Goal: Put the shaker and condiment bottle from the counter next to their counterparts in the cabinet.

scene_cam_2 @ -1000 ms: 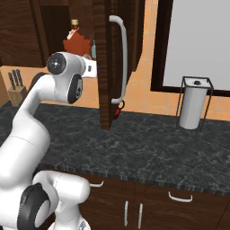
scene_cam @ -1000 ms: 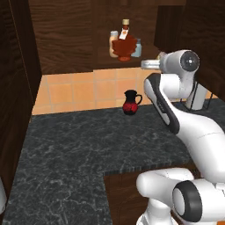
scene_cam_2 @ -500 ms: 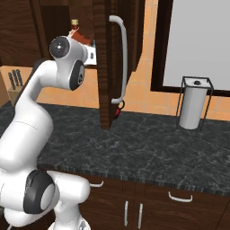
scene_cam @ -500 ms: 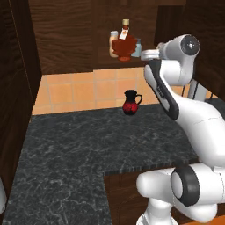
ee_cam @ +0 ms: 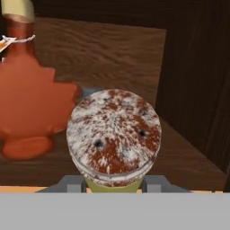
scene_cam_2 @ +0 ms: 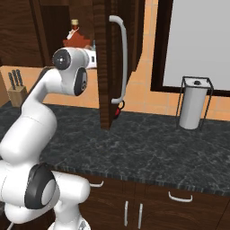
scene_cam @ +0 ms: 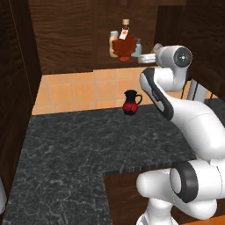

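— Cabinet (scene_cam: 66, 39) first, from the left base view: what sits on its shelf?

— The condiment bottle (scene_cam: 124, 45), red-brown with a tan cap, stands upright on the shelf. A slim peach bottle (scene_cam: 114, 44) is just beside it on one side and a pale blue-grey shaker (scene_cam: 138, 47) on the other. The arm reaches up to shelf height from the right, and the wrist ends just beside that blue-grey shaker. Below, a dark red-black jug (scene_cam: 130, 102) stands on the counter (scene_cam: 70, 149) against the orange tiles.

— And from the right base view?

— The open cabinet door (scene_cam_2: 104, 63) with its pale handle hides most of the shelf. The condiment bottle's top (scene_cam_2: 74, 33) shows above the arm's wrist. A knife block (scene_cam_2: 17, 90) and a paper towel holder (scene_cam_2: 193, 103) stand on the counter.

— Is the tool holding anything?

— Yes. In the hand view the gripper (ee_cam: 113, 183) is clamped on the shaker (ee_cam: 114, 135): its speckled white and red-brown cap faces the camera, yellow-green body between the fingertips (ee_cam: 72, 183). It is at the shelf's front edge, with the condiment bottle standing near it on the shelf board; whether the shaker touches the board I cannot tell.
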